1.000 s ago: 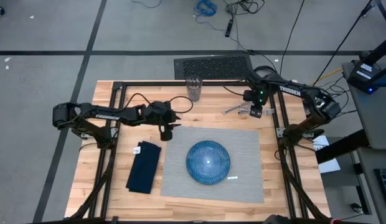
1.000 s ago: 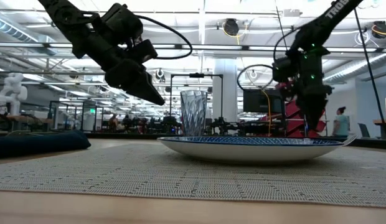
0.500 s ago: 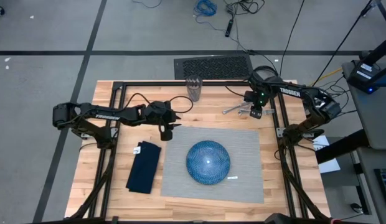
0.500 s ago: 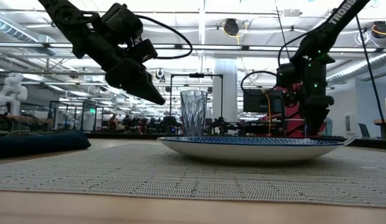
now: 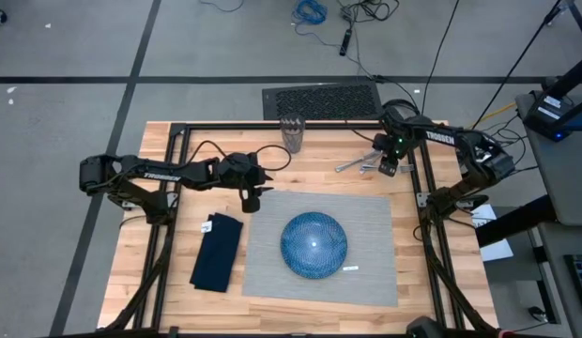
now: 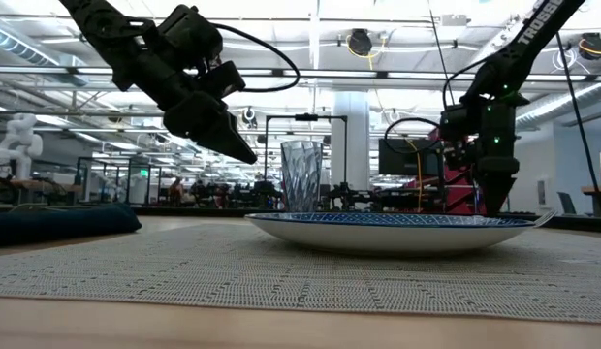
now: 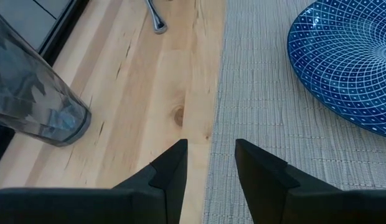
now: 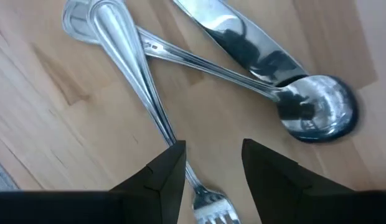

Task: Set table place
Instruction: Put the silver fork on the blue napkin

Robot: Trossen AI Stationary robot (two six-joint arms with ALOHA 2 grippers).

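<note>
While both arms hang above the desk (image 5: 272,178), each tool stands parted and holds nothing.
The right tool (image 8: 211,163) hovers over the cutlery near the far right corner, its tips straddling the fork (image 8: 138,87); one spoon (image 8: 305,109) and one knife (image 8: 243,43) lie alongside. The left tool (image 7: 208,162) hangs over the grey placemat's (image 5: 375,244) far left corner. One blue plate (image 5: 313,245) sits mid-placemat; one glass (image 5: 291,134) and one navy napkin (image 5: 217,252) complete the count.
</note>
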